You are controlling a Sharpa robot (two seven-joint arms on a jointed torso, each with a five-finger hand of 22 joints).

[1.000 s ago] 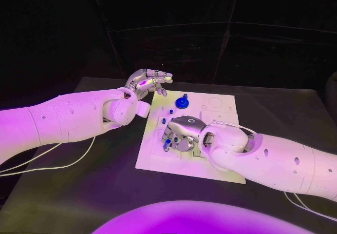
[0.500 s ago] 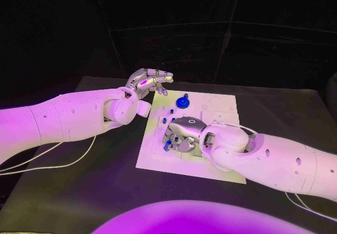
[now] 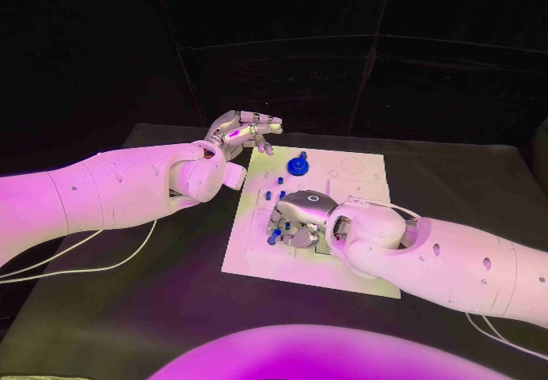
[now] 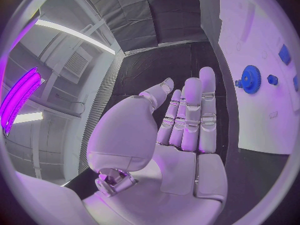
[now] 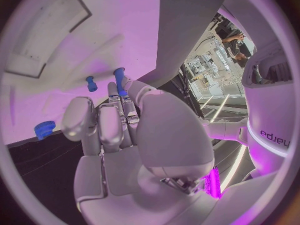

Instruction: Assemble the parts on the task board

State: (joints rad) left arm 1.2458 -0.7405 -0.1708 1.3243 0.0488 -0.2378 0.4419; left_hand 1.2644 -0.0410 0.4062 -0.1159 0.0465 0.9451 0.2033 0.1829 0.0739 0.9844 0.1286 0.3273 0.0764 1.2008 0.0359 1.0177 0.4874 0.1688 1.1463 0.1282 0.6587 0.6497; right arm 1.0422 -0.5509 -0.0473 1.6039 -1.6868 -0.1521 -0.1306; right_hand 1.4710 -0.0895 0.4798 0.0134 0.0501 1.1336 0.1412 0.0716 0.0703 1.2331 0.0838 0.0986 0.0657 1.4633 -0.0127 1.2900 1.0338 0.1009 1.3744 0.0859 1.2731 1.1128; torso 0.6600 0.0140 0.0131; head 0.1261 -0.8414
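Task board [image 3: 260, 265]: flat white plate, matte, with shallow outlined recesses, lying in the middle of the black table [image 3: 137, 317].

Off the board's far left corner, left hand [image 3: 242, 128] hovering, silver and jointed. Nothing in it; in the left wrist view, fingers [image 4: 190, 115] straight and side by side, thumb set apart, palm bare. No different from a second ago, so no part in the work at present.

Just inside the board's far edge, a blue gear [image 3: 297, 165]: toothed disc with a raised hub, hard plastic by the look, standing where it stood before. Nearer along the board's left half, a few small blue pegs [image 3: 274, 190], short and round, also unmoved.

Over the board's middle, right hand [image 3: 299, 215] palm-down, fingers curled onto the cluster of small parts. Shifted only slightly toward the board's right side within the last second; otherwise unchanged. In the right wrist view, a slim blue peg [image 5: 119, 76] right at the fingertips [image 5: 125, 97], a second peg [image 5: 92, 83] just beside it on the white surface. Pinched or merely touched: cannot tell.

Judging by so small a shift: fine positioning in progress, probably seating or picking one peg. Assembly far from finished, with loose parts lying on the board.
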